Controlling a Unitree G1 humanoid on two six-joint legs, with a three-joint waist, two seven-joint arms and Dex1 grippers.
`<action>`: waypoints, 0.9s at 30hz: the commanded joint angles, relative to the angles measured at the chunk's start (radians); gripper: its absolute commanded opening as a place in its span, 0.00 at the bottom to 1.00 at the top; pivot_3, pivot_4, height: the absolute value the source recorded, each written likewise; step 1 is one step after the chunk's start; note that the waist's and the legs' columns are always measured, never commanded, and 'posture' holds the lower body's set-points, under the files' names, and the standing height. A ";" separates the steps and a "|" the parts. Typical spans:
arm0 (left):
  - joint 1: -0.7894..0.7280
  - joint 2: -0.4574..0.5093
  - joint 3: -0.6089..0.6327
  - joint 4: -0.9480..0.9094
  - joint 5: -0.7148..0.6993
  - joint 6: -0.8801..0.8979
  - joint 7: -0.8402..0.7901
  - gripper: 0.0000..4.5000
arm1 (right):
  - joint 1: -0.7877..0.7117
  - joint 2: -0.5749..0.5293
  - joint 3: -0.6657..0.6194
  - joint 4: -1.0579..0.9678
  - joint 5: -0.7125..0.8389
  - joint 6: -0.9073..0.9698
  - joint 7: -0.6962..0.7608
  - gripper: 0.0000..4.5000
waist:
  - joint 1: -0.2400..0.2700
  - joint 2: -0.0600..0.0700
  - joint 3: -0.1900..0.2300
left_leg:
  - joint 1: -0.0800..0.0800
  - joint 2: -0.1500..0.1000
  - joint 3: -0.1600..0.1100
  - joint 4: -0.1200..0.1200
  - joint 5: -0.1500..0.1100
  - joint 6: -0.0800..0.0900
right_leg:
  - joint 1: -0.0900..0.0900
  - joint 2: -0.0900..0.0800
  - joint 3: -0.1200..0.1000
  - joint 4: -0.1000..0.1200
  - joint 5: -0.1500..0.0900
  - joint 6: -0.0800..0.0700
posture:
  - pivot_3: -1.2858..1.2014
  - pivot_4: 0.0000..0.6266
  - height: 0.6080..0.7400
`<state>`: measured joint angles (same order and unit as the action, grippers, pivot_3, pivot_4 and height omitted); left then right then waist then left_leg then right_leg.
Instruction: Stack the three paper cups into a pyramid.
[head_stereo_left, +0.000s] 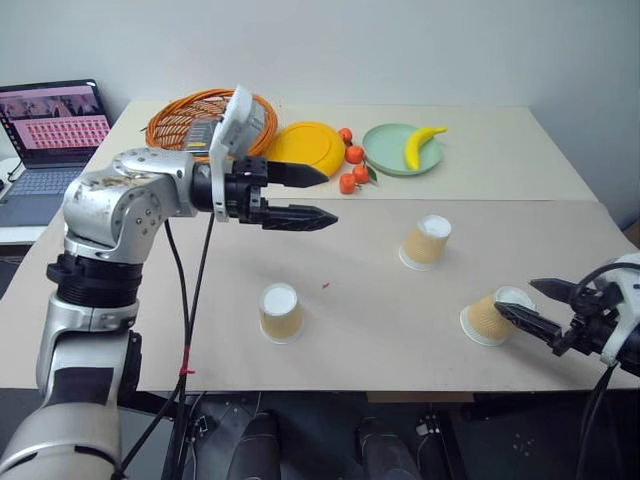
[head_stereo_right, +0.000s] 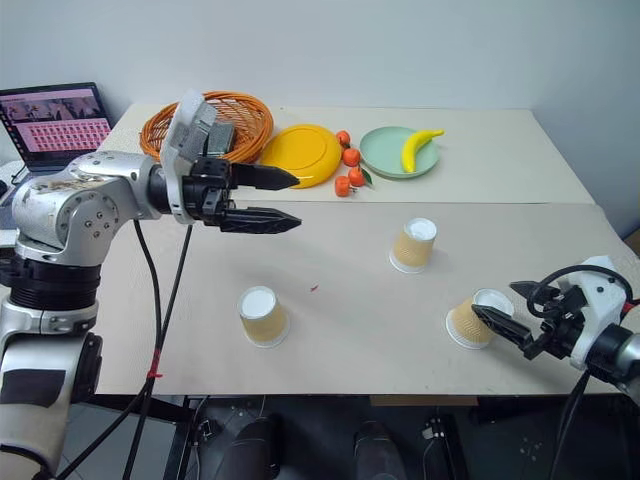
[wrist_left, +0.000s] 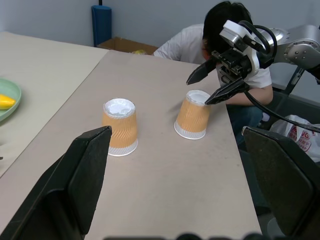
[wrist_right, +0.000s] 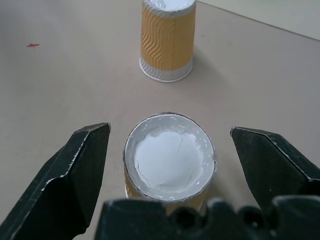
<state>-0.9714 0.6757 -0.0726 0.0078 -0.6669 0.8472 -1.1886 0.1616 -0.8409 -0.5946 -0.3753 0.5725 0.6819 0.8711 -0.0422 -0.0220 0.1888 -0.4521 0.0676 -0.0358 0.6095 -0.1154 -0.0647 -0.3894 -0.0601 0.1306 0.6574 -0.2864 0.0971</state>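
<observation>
Tabletop (head_stereo_left: 400, 320) at lower right: one paper cup (head_stereo_left: 487, 317) is flanked, ungripped, by the spread right tool (head_stereo_left: 532, 307); the left tool (head_stereo_left: 318, 196) is held open at upper left.

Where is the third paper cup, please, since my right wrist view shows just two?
Observer: The third cup stands upside down near the table's front edge, toward the robot's left, apart from the other two.
Operator: Thank you. Is the left claw holding anything?
Observer: No. The left claw is open and empty, raised above the table.
Operator: Is anything stacked yet?
Observer: No. The third cup has nothing on it, and the middle cup and rightmost cup stand separately too.
</observation>
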 joint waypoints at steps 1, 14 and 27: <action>0.001 0.022 0.040 -0.042 -0.002 -0.013 0.004 0.99 | -0.015 -0.013 0.004 0.014 -0.012 -0.042 0.002 1.00 | 0.000 0.000 0.000 | 0.000 0.000 0.000 0.000 0.000 0.000 | 0.000 0.000 0.000 0.000 0.000 0.000 | 0.52 0.24 0.94; 0.003 0.021 0.044 -0.058 -0.003 -0.011 0.021 1.00 | -0.025 -0.014 0.053 0.051 -0.018 -0.066 0.009 0.83 | -0.001 0.000 0.000 | 0.000 0.000 0.000 0.000 0.000 0.000 | 0.000 0.000 0.000 0.000 0.000 0.000 | 0.52 0.24 0.94; 0.021 0.024 0.054 -0.076 -0.006 -0.015 0.040 1.00 | -0.260 -0.110 0.188 0.022 0.012 0.004 0.028 0.60 | -0.006 0.000 0.000 | 0.000 0.000 0.000 0.000 0.000 0.000 | 0.000 0.000 0.000 0.000 0.000 0.000 | 0.52 0.24 0.94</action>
<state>-0.9471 0.6925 -0.0501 -0.0339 -0.6683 0.8479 -1.1529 -0.0478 -0.9217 -0.4198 -0.3136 0.5467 0.6627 0.8879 -0.0479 -0.0219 0.1888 -0.4517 0.0678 -0.0359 0.6095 -0.1154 -0.0647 -0.3896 -0.0600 0.1306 0.6576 -0.2864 0.0972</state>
